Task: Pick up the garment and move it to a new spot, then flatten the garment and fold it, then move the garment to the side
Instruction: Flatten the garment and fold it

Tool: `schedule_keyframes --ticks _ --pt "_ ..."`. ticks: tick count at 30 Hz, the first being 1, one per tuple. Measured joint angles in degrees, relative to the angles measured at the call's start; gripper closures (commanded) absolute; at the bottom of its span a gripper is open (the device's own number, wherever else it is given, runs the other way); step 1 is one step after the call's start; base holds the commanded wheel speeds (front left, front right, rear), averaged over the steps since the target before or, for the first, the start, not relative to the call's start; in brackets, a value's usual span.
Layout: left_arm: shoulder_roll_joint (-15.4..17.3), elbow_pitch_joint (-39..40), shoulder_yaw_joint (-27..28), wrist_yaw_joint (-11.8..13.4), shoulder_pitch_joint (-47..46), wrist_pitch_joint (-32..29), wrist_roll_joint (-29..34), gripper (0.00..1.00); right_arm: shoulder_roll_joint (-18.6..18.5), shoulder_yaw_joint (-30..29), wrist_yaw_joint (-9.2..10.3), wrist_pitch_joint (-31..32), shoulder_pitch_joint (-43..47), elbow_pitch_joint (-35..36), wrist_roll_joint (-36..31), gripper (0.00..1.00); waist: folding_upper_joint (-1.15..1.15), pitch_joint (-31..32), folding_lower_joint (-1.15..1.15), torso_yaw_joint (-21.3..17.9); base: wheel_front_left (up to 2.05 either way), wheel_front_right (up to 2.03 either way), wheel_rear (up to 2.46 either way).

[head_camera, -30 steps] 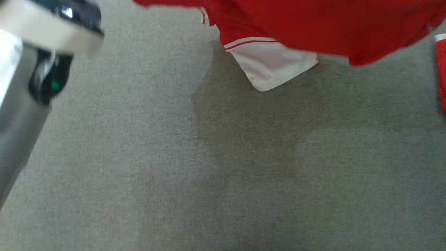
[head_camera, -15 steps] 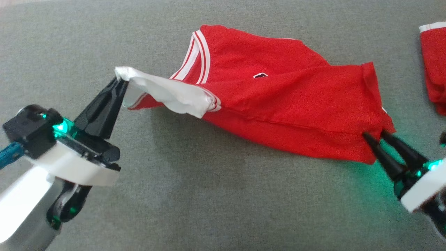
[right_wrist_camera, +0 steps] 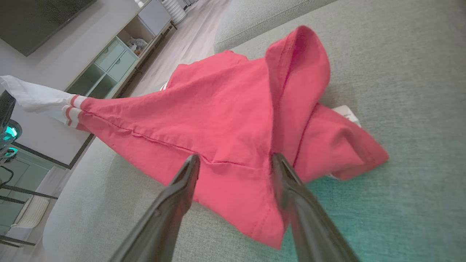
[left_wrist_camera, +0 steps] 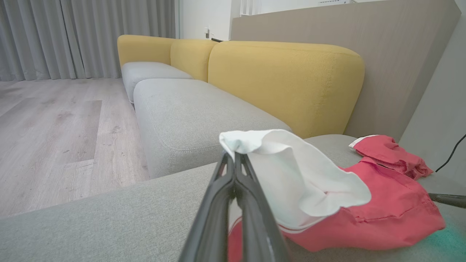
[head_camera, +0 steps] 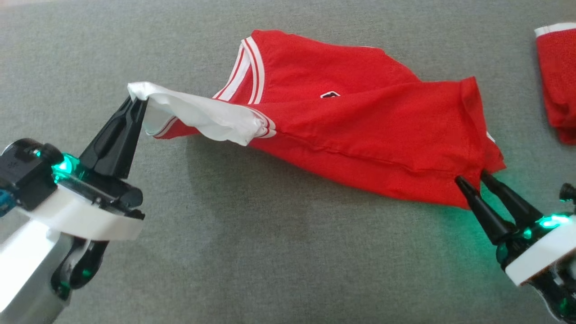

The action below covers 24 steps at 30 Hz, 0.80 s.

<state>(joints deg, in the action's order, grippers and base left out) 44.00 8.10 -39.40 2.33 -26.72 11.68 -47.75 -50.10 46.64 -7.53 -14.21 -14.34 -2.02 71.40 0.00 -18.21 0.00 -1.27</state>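
The grey sofa seat (head_camera: 288,252) is taking up the whole stage here, a flat woven cushion, with a plump yellow backrest (left_wrist_camera: 284,80) rising behind it in the left wrist view. Lying across it, the red jersey (head_camera: 360,117) is sagging in soft ridges from upper left to lower right, part bunched, part stretched. It is looking light, limp and thin, so I am expecting it to droop wherever it is not supported; 2 far-apart corners or the shoulder seams are looking like the best places to take it. A second red garment (head_camera: 555,85) is sitting well apart at the right edge.

The white sleeve (head_camera: 202,117) is lifting off the cushion, because the left gripper (head_camera: 135,101) is pinching its cuff with fingers pressed tight together. The right gripper (head_camera: 470,176) is standing wide, fingers spread to either side of the hem corner (right_wrist_camera: 255,203), clamping nothing.

The striped neck trim (head_camera: 249,67) is curving in 2 white bands, and a tiny dark badge (head_camera: 330,95) is showing on the chest.
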Motion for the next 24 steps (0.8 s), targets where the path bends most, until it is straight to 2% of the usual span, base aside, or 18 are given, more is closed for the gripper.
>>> schedule_keyframes --ticks 8,9,10,12,19,24 --pt "-0.5 -0.5 -0.7 -0.4 -0.1 0.0 0.0 1.00 1.2 -0.1 0.00 0.0 1.1 -2.0 -0.9 0.00 0.00 -0.8 0.00 1.4 0.00 0.00 0.00" --pt "-0.5 -0.6 -0.8 -0.4 -0.1 0.0 0.1 1.00 1.3 -0.2 0.00 0.0 1.1 -2.3 -1.0 0.11 0.00 -0.9 0.00 1.6 0.00 0.00 0.00" --pt "-0.6 -0.6 -0.9 -0.4 -0.1 0.0 0.2 1.00 1.5 -0.4 0.00 0.0 1.1 -2.6 -1.4 0.36 0.00 -0.9 0.00 1.7 0.00 0.00 0.00" --pt "-0.8 -0.7 -1.1 -0.4 -0.2 0.0 0.4 1.00 1.9 -0.5 0.00 0.0 1.1 -3.2 -1.9 1.00 0.00 -0.8 0.00 1.8 0.00 0.00 0.00" --pt "-0.9 -1.4 -1.1 -0.4 -0.3 0.0 0.4 1.00 1.6 -1.3 0.00 0.1 1.3 -2.5 -3.1 1.00 0.00 0.9 0.00 1.6 0.00 0.00 0.00" --pt "0.2 0.9 -0.2 -1.2 -0.4 0.0 -0.1 1.00 -2.5 -6.2 0.00 0.1 3.4 5.4 -1.6 1.00 0.00 3.5 0.00 0.9 0.00 0.00 0.00"
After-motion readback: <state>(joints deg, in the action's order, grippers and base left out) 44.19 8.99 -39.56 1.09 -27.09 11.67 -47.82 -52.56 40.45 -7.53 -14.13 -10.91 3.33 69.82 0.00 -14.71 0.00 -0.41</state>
